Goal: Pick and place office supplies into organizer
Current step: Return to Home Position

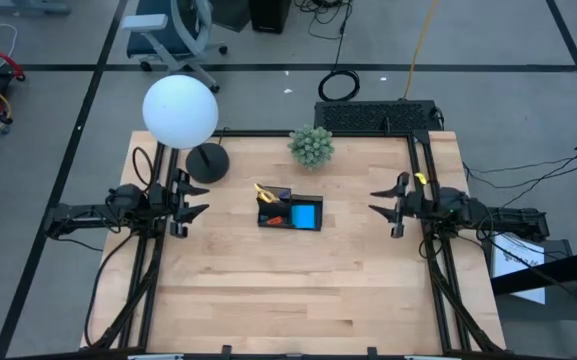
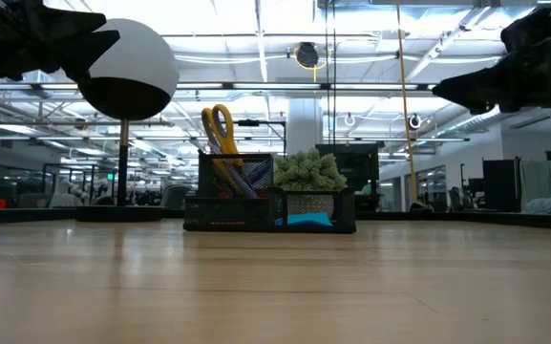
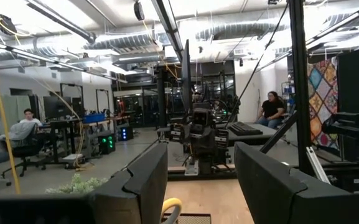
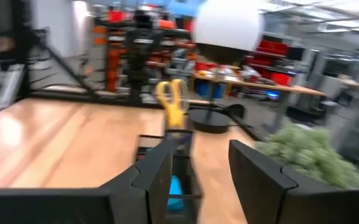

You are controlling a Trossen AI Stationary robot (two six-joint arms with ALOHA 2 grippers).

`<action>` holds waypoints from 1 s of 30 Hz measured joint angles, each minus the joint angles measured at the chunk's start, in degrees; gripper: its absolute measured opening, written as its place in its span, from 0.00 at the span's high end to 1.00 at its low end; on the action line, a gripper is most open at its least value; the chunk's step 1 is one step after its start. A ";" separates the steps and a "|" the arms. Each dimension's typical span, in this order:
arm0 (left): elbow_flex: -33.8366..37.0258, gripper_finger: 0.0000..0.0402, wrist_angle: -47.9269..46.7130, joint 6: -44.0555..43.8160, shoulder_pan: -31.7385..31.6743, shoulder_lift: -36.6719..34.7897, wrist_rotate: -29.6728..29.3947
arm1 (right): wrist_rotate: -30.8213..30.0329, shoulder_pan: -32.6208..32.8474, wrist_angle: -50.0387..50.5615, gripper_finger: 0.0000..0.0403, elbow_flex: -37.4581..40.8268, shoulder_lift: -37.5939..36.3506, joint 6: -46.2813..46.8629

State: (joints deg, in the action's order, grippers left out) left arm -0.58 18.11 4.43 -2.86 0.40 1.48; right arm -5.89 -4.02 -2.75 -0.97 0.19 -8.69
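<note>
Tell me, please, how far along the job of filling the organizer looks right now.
Done: the yellow-handled scissors stand in the organizer, the blue sticky-note pad lies in its compartment, and the high view shows no loose supplies on the table. In hand: nothing; the left gripper and the right gripper are open and empty at the table's left and right sides. Left: seemingly only parking the arms.

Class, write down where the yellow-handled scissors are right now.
High view: the scissors stand handles-up in the left end of the organizer at mid-table, beside the blue note pad, just in front of the plant ball.
</note>
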 joint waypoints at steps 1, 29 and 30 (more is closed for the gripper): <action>0.00 0.52 0.00 -0.01 -0.01 0.00 0.00 | 1.26 0.00 0.10 0.62 0.00 0.00 -0.32; -0.04 0.52 -8.23 2.80 0.01 0.02 5.61 | 2.85 -0.01 1.30 0.62 0.02 0.04 -2.54; -0.04 0.52 -8.82 2.38 0.01 0.02 4.48 | 2.85 0.01 1.30 0.62 0.02 0.04 -2.54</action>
State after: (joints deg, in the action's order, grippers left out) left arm -0.62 9.28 6.81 -2.85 0.43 5.95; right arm -3.05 -4.01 -1.45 -0.95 0.23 -11.22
